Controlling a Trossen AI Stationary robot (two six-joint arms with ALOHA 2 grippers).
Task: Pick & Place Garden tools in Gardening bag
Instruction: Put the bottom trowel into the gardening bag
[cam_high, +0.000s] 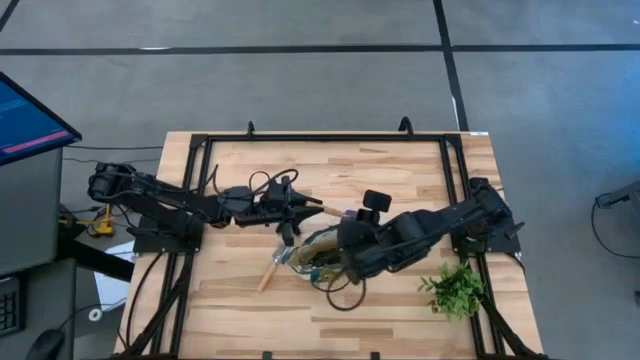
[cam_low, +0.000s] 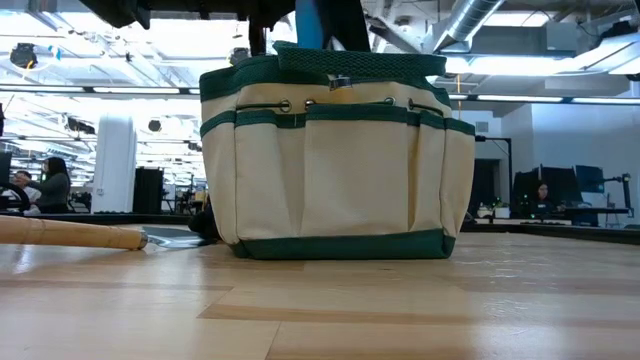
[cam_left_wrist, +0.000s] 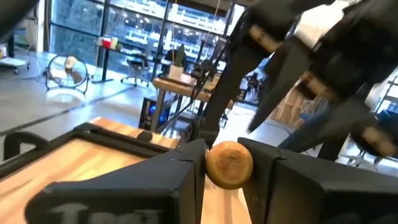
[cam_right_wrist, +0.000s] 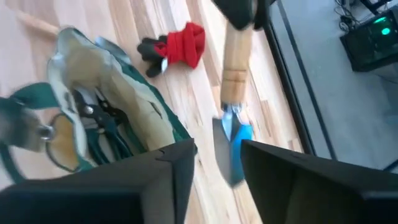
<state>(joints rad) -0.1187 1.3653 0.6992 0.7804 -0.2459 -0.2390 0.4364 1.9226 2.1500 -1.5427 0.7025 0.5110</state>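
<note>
The tan and green gardening bag (cam_high: 310, 258) stands upright on its base at mid-table, its mouth open (cam_right_wrist: 118, 106); it also shows in the low view (cam_low: 335, 170). Dark shears (cam_right_wrist: 99, 115) lie inside it. My left gripper (cam_high: 300, 207) is shut on a wooden-handled trowel (cam_high: 330, 211) beside the bag's far side. My right gripper (cam_right_wrist: 214, 168) is closing around the trowel's blade; I cannot tell whether a finger touches it. A red item (cam_right_wrist: 183, 45) lies on the table past the bag. Another wooden-handled tool (cam_high: 270, 272) lies left of the bag. My left gripper pinches the round butt end of the trowel's wooden handle (cam_left_wrist: 229, 163) between its two fingers. The fingers come from the table's left and lie roughly along the handle. The trowel is lifted clear of the table, its handle (cam_right_wrist: 235, 62) and blue-grey blade (cam_right_wrist: 231, 146) pointing away from the gripper toward the bag.
A leafy green plant sprig (cam_high: 455, 290) lies near the table's right front corner. The loose tool's handle (cam_low: 70, 232) lies flat left of the bag. A black frame (cam_high: 330, 137) runs round the table. Bare wood shows along the near edge (cam_high: 300, 325).
</note>
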